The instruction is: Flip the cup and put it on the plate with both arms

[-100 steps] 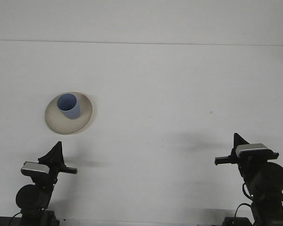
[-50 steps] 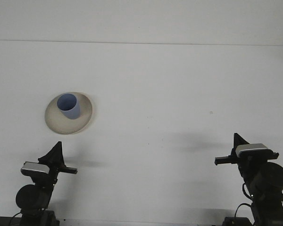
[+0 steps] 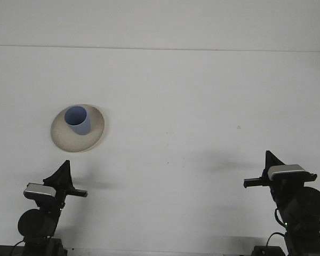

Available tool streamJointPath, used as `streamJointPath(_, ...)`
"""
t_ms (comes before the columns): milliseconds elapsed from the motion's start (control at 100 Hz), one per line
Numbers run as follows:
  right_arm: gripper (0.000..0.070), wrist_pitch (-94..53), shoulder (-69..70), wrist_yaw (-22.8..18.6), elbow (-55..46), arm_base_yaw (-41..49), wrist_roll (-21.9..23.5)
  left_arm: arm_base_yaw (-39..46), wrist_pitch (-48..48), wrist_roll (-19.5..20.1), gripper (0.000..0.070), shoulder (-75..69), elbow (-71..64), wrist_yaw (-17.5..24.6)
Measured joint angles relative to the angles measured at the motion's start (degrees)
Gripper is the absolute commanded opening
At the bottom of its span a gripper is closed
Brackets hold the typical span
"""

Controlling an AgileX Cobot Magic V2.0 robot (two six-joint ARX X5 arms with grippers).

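A light blue cup (image 3: 78, 120) stands upright, mouth up, on a beige plate (image 3: 94, 134) at the left of the white table. My left gripper (image 3: 62, 173) sits low near the front edge, well below the plate and apart from it, holding nothing. At the lower right, far from the cup, my right gripper (image 3: 270, 159) also holds nothing. Both grippers point away from the camera.
The white table (image 3: 192, 106) stretches back to a pale wall. The arm bases and their wrist cameras occupy the bottom left and bottom right corners.
My right arm has shifted very slightly right and down. The left arm, cup and plate have not moved.
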Motion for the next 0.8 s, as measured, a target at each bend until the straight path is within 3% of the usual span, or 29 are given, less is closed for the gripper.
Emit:
streamJointPath(460,0.0000,16.3,-19.6,0.3,-18.4,0.0,0.0,0.0,0.0,0.0,0.0011,0.0,0.0,0.0)
streamJointPath(800,0.0000,21.1,-25.9,4.4,-26.5,0.3,1.3,0.0,0.0,0.0,0.0011,0.0,0.0,0.0)
